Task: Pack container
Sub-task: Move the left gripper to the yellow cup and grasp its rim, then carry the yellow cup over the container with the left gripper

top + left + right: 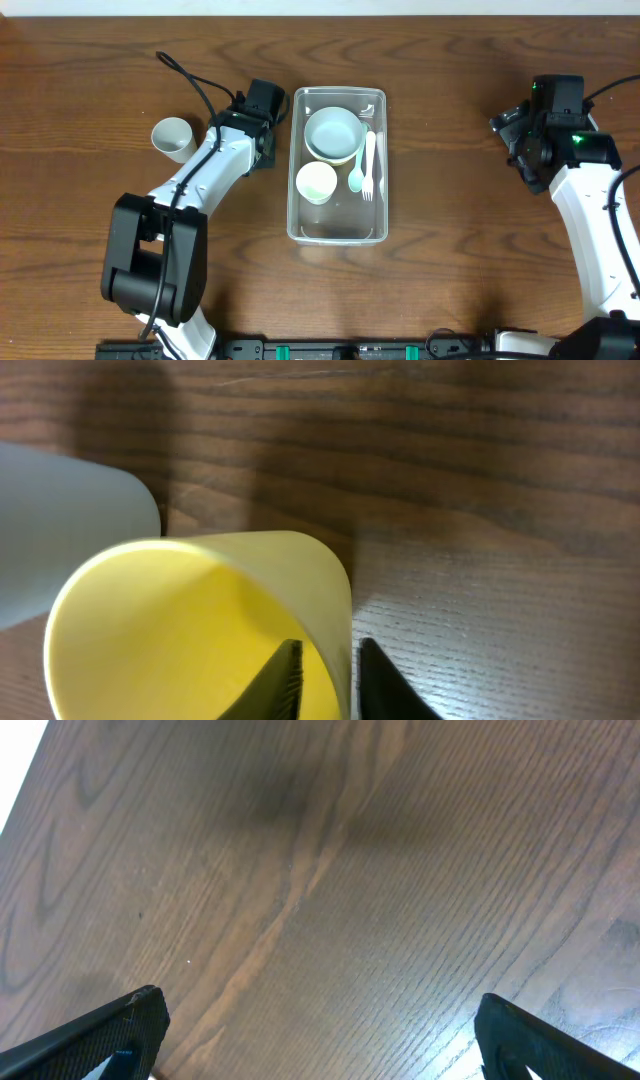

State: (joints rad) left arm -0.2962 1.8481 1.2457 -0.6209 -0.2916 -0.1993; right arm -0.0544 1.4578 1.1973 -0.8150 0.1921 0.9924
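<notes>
From above, the container (340, 222) sits mid-table. It holds a green bowl (335, 133), a cream cup (316, 183), a spoon (356, 178) and a fork (369, 165), and only its near end has bare floor left. The left gripper (262, 108) hangs just beside the container's left wall. I'd worry that a careless swing across clips the rim and shoves the whole lot. A pale cup (173, 138) sits well off to the left.

In the left wrist view, that gripper pinches the wall of a yellow cup (180, 620), one finger inside and one outside. Such a thin-wall hold could let the cup pivot or slip.

In the right wrist view, the right gripper (320, 1020) is spread wide over bare wood, holding nothing.

The table (450, 280) is dark wood grain with soft glare. A pale strip along its far edge is all the room shows.
</notes>
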